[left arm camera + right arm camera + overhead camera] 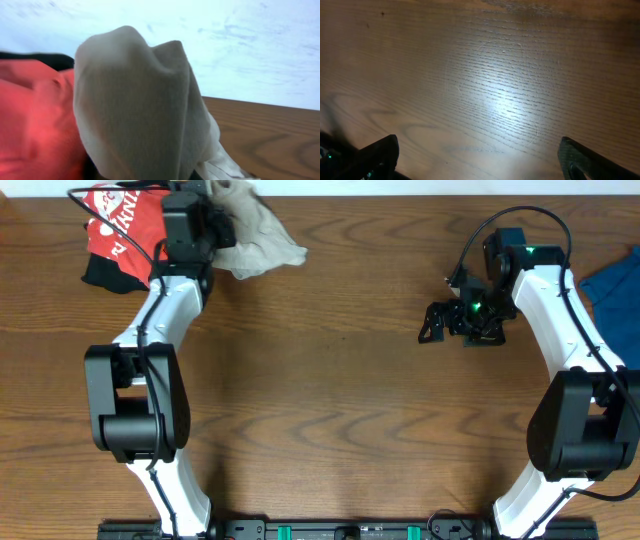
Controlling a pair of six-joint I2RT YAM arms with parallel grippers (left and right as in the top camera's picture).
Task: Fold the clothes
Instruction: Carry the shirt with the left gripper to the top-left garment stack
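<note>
The large, wrinkled, pale beige shirt (255,240) hangs at eleven o'clock over the wooden counter (340,400), stretching toward four o'clock. The left pincer (210,210), nearer, is closed on its far end; the right pincer (432,323) stands open, empty, well apart at three o'clock.

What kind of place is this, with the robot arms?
Probably a robot lab or workshop, not a home. A left arm and a right arm stand at a wooden table, with a beige shirt held over it, and a red garment and a blue cloth on it.
</note>
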